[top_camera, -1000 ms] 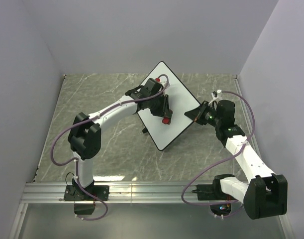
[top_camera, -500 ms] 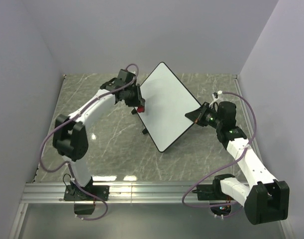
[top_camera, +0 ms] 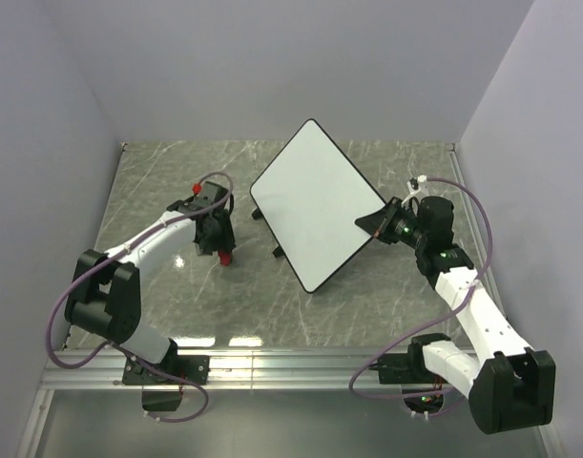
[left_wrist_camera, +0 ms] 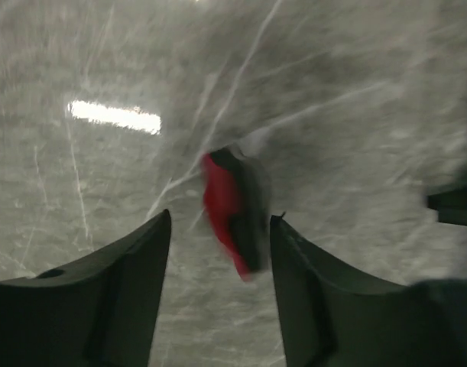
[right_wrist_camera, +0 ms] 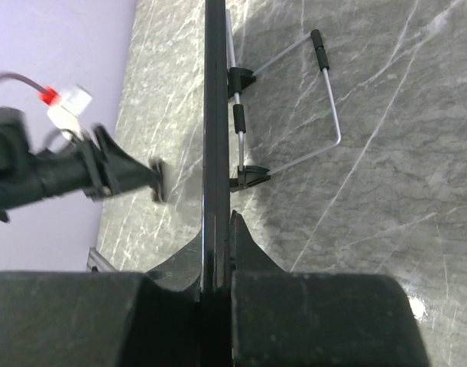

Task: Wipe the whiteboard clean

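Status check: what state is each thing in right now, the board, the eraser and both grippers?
Whiteboard: no marks showing, tilted up, one edge clamped.
Eraser: blurred, loose between the left jaws; resting on the table or not, cannot tell.
Left gripper: open, low over the table.
Right gripper: shut on the whiteboard's edge.

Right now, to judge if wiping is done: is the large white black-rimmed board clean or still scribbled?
Clean: the white black-rimmed board shows no marker lines in the top view.

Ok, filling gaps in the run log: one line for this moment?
left gripper open over eraser | right gripper shut on whiteboard edge | board face: no marks visible
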